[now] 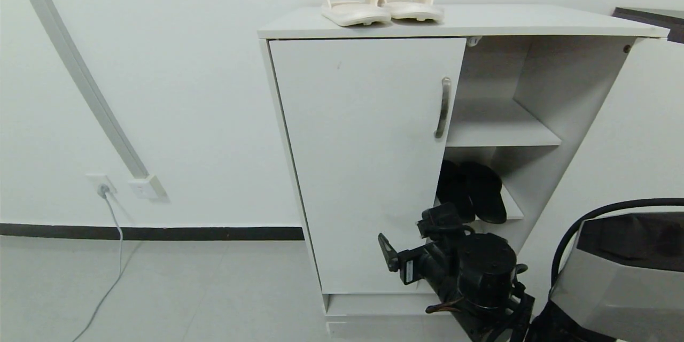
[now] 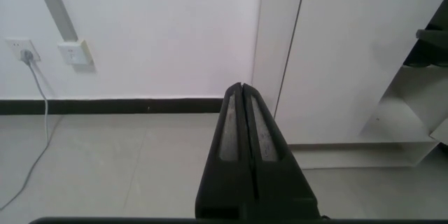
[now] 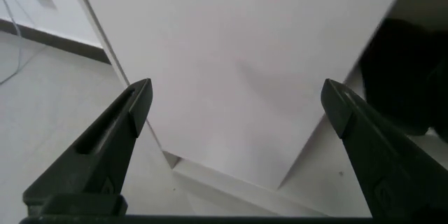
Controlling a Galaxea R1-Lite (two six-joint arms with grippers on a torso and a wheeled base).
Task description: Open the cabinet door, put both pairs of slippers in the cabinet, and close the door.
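Observation:
A white cabinet (image 1: 465,20) stands against the wall. Its left door (image 1: 363,160) is closed and the right door (image 1: 636,139) is swung open. A cream pair of slippers (image 1: 382,0) rests on the cabinet top. A black pair of slippers (image 1: 475,189) lies on the lower shelf inside. My right gripper (image 1: 414,238) is open, low in front of the closed left door, holding nothing; in the right wrist view the right gripper (image 3: 236,91) faces that door, with the black slippers (image 3: 406,70) off to one side. My left gripper (image 2: 241,91) is shut and empty, pointing at the wall beside the cabinet (image 2: 350,56).
The middle shelf (image 1: 497,125) inside the cabinet is bare. A wall socket (image 1: 101,184) with a grey cable running to the floor sits left of the cabinet, below a slanted wall conduit (image 1: 80,75). Grey floor tiles (image 1: 187,288) lie open to the left.

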